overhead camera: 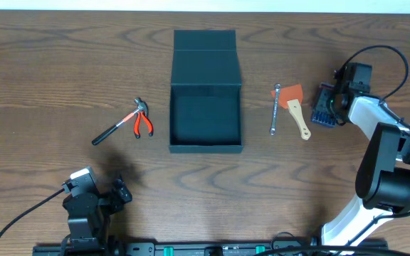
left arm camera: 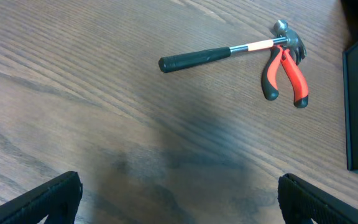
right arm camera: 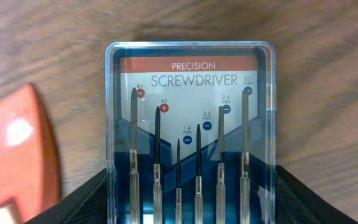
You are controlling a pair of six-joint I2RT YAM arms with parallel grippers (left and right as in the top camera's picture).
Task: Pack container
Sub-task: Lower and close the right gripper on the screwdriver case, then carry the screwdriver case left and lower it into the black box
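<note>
- Clear plastic sits between the fingers of my right claw (right arm camera: 191, 183): it is the precision screwdriver case (right arm camera: 190, 118), with a finger at each long edge. I cannot tell whether I am already pinching it or only straddling it.
- Those slick, hard walls could slide out of a shallow or lopsided hold. The case would then twist on the way up or drop flat on the bench (overhead camera: 48, 71).
- Just beside the case lies the orange scraper (right arm camera: 14, 149). A finger could nudge it, and past it the wrench (overhead camera: 275, 110).
- The container (overhead camera: 206, 117) stands open at mid-bench with its lid flap laid back, and I can see nothing inside. Its right wall is between the case and the box floor, so a low carry would clip the rim and shove the box.
- My left claw (left arm camera: 179, 199) is released and holds nothing. It is well short of the hammer (left arm camera: 222, 54) and pliers (left arm camera: 284, 74), so it cannot steady the box.
</note>
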